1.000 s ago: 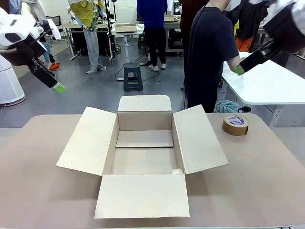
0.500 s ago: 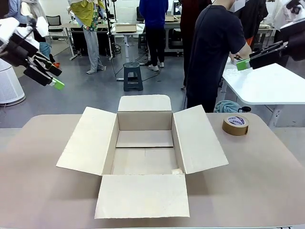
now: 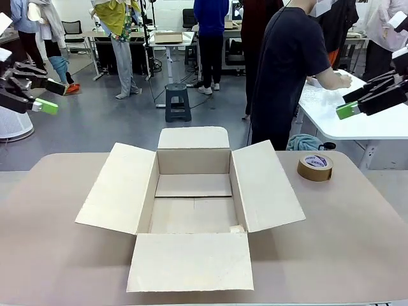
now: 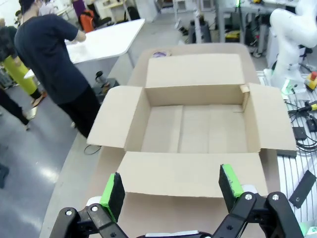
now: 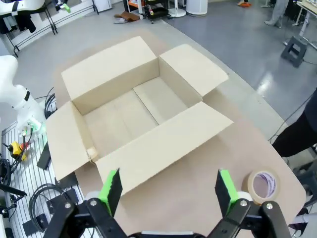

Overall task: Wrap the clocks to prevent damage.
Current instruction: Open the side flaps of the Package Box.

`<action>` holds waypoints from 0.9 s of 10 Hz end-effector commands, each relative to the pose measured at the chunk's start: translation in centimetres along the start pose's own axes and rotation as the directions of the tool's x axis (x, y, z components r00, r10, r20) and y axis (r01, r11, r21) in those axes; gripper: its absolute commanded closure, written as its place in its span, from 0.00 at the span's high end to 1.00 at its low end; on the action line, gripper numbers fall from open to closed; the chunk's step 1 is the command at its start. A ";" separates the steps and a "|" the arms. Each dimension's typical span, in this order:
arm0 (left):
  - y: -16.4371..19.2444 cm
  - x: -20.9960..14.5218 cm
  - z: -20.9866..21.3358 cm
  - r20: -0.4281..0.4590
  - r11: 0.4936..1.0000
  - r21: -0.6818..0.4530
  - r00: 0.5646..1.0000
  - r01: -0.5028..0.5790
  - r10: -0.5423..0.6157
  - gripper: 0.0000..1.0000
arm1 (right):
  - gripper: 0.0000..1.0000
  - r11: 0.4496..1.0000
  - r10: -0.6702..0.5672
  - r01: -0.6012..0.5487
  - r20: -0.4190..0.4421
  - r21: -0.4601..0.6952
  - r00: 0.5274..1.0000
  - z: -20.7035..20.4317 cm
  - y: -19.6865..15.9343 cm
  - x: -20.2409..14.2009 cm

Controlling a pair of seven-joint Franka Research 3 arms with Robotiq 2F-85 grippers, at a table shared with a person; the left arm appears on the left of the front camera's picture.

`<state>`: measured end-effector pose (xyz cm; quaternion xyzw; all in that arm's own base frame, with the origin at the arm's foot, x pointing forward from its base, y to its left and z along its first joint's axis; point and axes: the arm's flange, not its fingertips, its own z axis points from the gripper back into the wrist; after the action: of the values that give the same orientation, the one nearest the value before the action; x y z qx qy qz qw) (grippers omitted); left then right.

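Open box (image 3: pixel 194 163) sits on the bench (image 3: pixel 44 255), between and below left gripper (image 3: pixel 51 97) and right gripper (image 3: pixel 348 103), both wide open, empty

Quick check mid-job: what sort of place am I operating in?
Likely a robotics lab or open workshop: a cardboard box and tape roll on a table, a person at a white worktable behind, loose cables beside the rig.

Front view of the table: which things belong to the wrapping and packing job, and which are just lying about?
Job: open cardboard box on the table; roll of brown tape right of it; pale sheet, possibly wrapping, under the person's hand on the white side table.
Lying about: dark step stool beyond the table; teal cloth by its far edge.
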<state>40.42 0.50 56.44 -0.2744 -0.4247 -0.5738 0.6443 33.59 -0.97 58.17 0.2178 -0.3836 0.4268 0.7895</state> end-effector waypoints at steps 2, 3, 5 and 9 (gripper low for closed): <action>0.2 -0.5 -1.0 0.023 0.999 -0.021 0.999 -0.041 0.041 1.00 | 1.00 1.000 0.012 -0.012 -0.003 -0.009 1.000 0.3 0.2 0.0; 0.4 -0.6 -0.8 0.030 0.998 -0.023 0.998 -0.057 0.058 1.00 | 1.00 1.000 0.009 -0.009 -0.003 -0.012 1.000 0.4 0.2 0.0; 0.4 -0.3 -1.1 -0.026 0.987 -0.030 0.988 -0.156 0.155 1.00 | 1.00 1.000 0.000 0.000 -0.005 -0.026 1.000 0.7 0.3 0.1; 0.2 -1.0 -1.0 0.013 0.996 -0.033 0.997 -0.080 0.080 1.00 | 1.00 1.000 0.000 0.000 -0.005 -0.026 1.000 0.7 0.3 0.1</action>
<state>40.90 0.18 55.04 -0.3026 -0.3978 -0.5491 0.6698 32.82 -1.18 58.88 0.2016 -0.3876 0.4136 0.7988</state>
